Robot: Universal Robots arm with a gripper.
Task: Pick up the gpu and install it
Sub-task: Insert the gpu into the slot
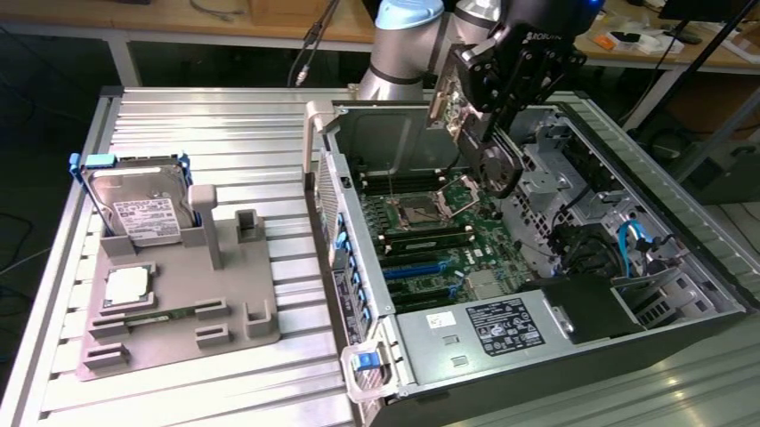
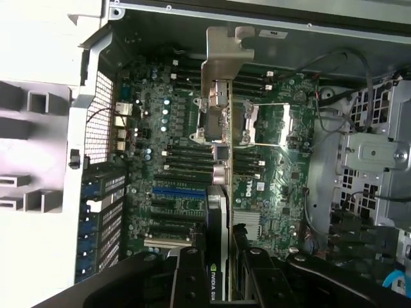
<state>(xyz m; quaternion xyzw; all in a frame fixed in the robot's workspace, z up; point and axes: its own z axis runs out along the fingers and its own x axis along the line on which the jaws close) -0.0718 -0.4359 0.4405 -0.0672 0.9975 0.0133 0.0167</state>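
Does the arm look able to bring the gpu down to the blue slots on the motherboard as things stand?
Likely yes: the computer case lies open, the tool holds the gpu on edge above the motherboard, and nothing seems to cover the blue slots.

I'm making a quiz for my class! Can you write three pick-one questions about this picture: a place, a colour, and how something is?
1. Where is the gpu? A) on the grey stand B) in the gripper, over the case C) on the floor
2. What colour are the tabs on the hard drive? A) red B) yellow C) blue
3. The case is: A) open B) shut C) upside down
B: the gripper holds it above the motherboard. C: blue shows at the frame's ends. A: its insides show.
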